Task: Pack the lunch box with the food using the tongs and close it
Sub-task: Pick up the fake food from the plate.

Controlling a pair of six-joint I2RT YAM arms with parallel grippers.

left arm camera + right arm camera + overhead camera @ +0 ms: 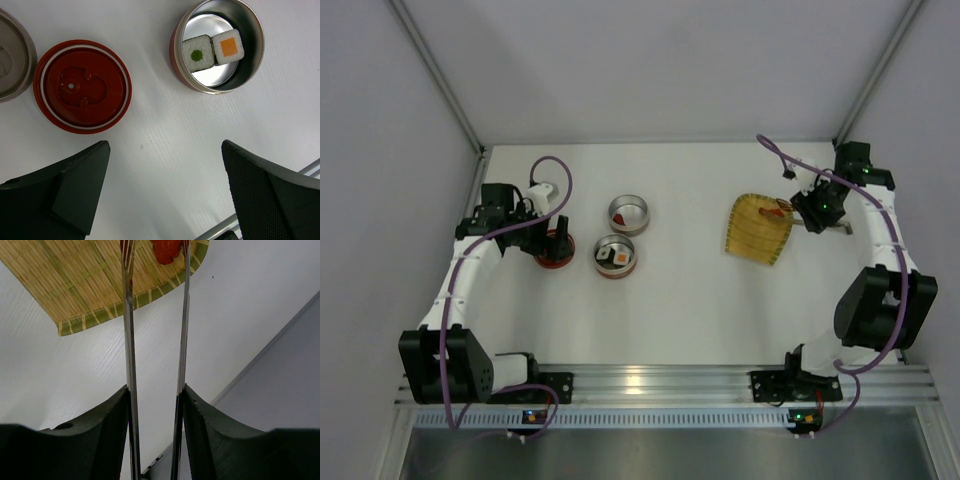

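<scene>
My right gripper is shut on the tongs, one finger pressing each slim silvery arm. The arms run forward to a red food piece at the edge of the yellow woven tray, and the piece lies between them. The tong tips are cut off at the top of the view. The lunch box is in parts: a steel tin holding two white sushi blocks, one green-topped and one orange-topped, and a red lid beside it. My left gripper hangs open above bare table near the lid.
A second steel tin with a red piece inside stands just behind the sushi tin. The yellow tray lies at the right, close to the right wall. The aluminium rail runs along the near edge.
</scene>
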